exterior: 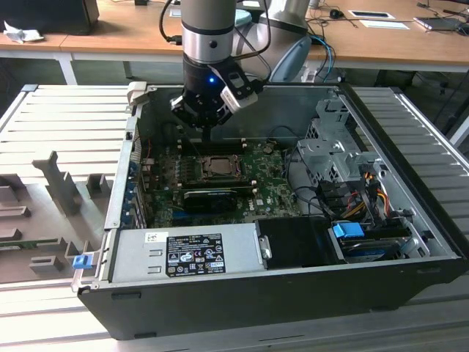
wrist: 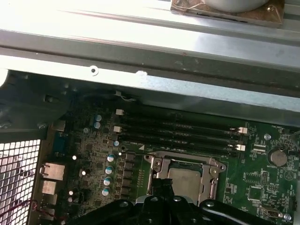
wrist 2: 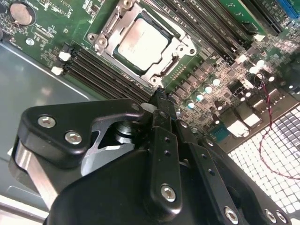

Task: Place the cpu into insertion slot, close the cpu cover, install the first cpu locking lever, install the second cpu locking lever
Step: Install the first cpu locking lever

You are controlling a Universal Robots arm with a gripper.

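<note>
Holds gripper (wrist 2: 158, 99) jaws pressed together, empty, near the cpu (wrist 2: 140, 41) (lying flat within the cpu cover (wrist 2: 108, 33) window).

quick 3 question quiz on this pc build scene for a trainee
1. True or false: the cpu lies inside the window of the cover.
2. Which cpu face is up? a) tan b) silver c) it stands on edge
3. Fill in: the claw hangs over the green ___, beside the cover.
Key: 1 true; 2 b; 3 board
</note>
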